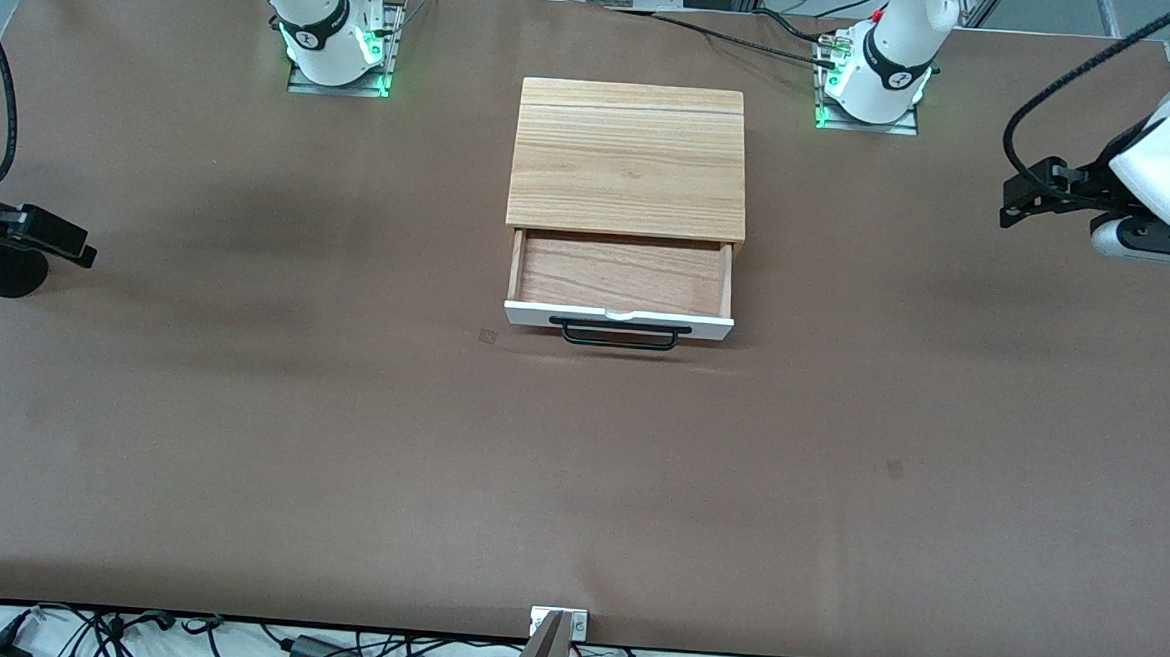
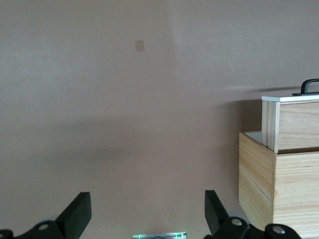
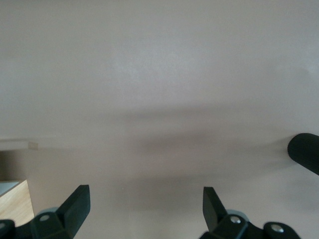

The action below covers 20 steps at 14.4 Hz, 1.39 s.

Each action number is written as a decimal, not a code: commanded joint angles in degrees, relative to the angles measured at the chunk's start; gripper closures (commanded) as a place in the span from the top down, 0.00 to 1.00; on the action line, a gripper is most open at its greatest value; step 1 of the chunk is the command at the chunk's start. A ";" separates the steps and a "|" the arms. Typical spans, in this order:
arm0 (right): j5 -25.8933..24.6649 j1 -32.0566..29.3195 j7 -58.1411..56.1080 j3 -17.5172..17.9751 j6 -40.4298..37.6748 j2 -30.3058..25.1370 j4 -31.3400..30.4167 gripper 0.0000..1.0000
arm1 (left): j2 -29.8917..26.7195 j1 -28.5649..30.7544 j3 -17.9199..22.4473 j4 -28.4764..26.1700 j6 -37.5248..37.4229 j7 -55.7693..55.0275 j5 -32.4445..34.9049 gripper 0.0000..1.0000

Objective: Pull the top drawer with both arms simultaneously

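Top drawer (image 1: 620,275) pulled out. Left gripper (image 2: 144,211) and right gripper (image 3: 144,209) spread wide, empty, hovering well apart from cabinet (image 1: 629,159).

Brown table (image 1: 239,431); wood cabinet (image 1: 629,161) on it, mid-table

Both white arms were drawn back to opposite ends of the counter, the left pincer (image 1: 1014,203) hanging over the left arm's end and the right pincer (image 1: 79,247) over the right arm's end, each empty with fingers spread wide apart.
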 commanded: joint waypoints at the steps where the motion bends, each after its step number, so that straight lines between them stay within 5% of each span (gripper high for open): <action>1: -1.14 -0.91 -0.98 1.38 4.63 -7.31 -11.36 1.00 | -0.31 -2.47 4.45 0.26 -2.22 1.33 -0.68 1.00; 5: -1.23 -0.82 -0.98 1.38 7.90 -14.89 -22.64 1.00 | 0.04 -3.26 4.10 0.79 -2.32 1.06 -0.42 1.00; 20: -0.44 -1.52 -1.42 1.91 8.61 -13.67 -20.11 1.00 | 0.83 -2.65 4.18 1.41 -2.32 2.12 -0.68 1.00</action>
